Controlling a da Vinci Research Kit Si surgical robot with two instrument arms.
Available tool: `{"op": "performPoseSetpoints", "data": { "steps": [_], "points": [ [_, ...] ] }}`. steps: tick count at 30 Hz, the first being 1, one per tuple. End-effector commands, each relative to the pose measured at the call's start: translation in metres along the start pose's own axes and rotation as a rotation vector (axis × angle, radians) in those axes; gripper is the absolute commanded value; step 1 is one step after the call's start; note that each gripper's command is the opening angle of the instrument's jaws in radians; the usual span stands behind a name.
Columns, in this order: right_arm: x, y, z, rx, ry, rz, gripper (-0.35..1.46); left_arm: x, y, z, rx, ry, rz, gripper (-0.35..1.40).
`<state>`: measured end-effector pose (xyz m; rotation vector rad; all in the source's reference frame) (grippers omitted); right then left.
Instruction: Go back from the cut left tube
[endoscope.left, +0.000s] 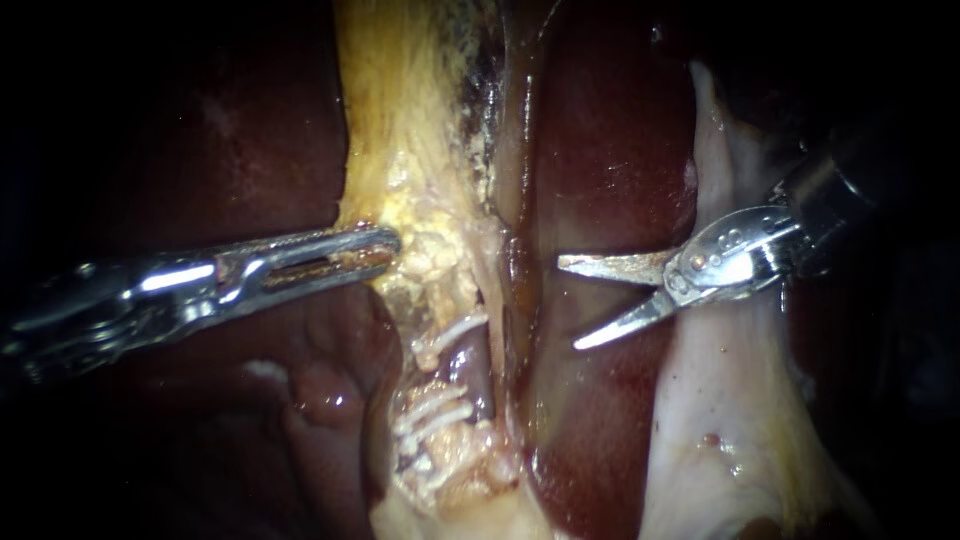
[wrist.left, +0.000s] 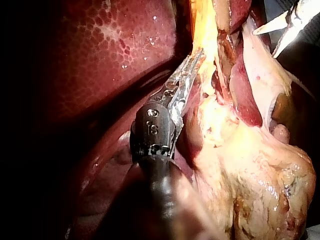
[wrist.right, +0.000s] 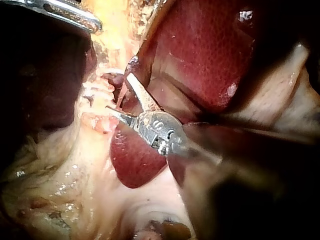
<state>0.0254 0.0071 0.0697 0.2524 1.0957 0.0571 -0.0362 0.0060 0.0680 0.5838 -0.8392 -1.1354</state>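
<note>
- The clipped tube (endoscope.left: 468, 368) lies in the middle strip of tissue, between the dark lobes of the liver (endoscope.left: 610, 150) and below the yellow fatty tissue (endoscope.left: 420, 150). A dark bare stretch of it shows between the upper clip and the lower group. We cannot make out the cut ends clearly, nor say for sure which tube is the left one.
- We judge the tube soft, thin, wet and slippery. It weighs next to nothing, would tear easily, and will follow any pull on the fat around it.
- If it had to be held, we would take the fat just beside it, or the tube well clear of the clips. We would never grip on a clip, since it might slip off. This step seems to need no hold on the tube, only a clean retreat.
- Our left instrument (endoscope.left: 390, 243) has its jaws narrow, closed on the edge of the yellow fatty tissue, near the tube and above it.
- Our right instrument (endoscope.left: 569, 304) has two pointed blades standing wide apart and holding nothing. It sits over the liver, beside the tube but not touching it. The tips point toward the tube, so we think the way back should run along the shaft.
- Count:
  - two instruments
  - one tube plainly seen
  - clips (endoscope.left: 432, 415): one above the bare stretch and about three below, four as far as we can tell
</note>
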Motion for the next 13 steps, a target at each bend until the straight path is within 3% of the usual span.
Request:
{"op": "performPoseSetpoints", "data": {
  "steps": [1, 13],
  "points": [
    [0.0000, 0.0000, 0.0000, 0.000, 0.001, 0.000, 1.43, 0.0000, 0.0000, 0.0001, 0.002, 0.002, 0.000, -0.35],
    [0.0000, -0.0001, -0.0002, 0.001, 0.001, 0.001, 1.43, -0.0001, 0.0001, 0.0001, 0.003, 0.002, 0.000, -0.35]
  ]
}}
